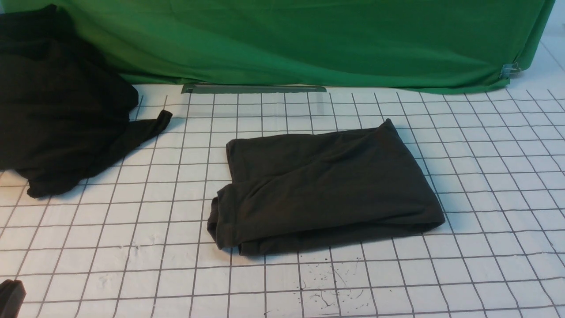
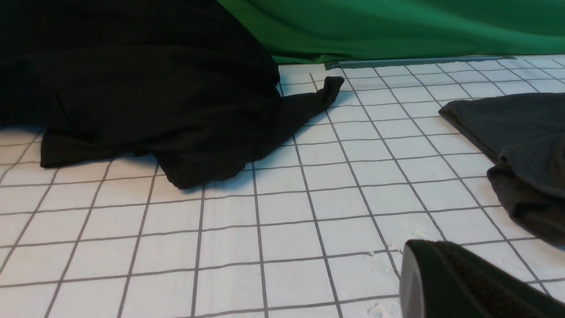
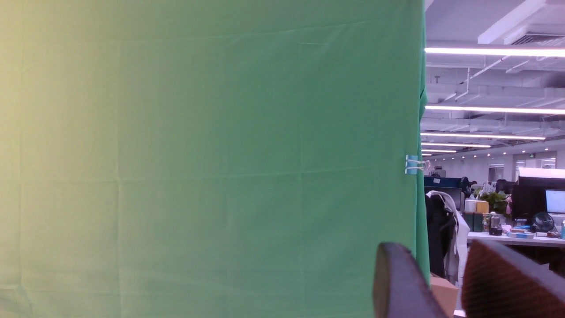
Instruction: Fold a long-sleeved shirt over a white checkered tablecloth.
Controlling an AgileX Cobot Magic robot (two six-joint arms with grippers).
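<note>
Folded long-sleeved shirt [image 1: 324, 187] on white checkered tablecloth [image 1: 485, 265], well beyond closed, empty left gripper [image 2: 468, 282]; right gripper [image 3: 441, 282] raised, jaws parted, holding nothing

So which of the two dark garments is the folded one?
The long-sleeved shirt in the middle of the white checkered tablecloth, a flat rectangle; the black garment at far left is a loose heap.

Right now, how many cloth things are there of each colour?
Dark: 2, the folded long-sleeved shirt and the black garment bundle.
White: 1, the checkered tablecloth.
Green: 1, the green cloth at the back.
Total: 4.
</note>
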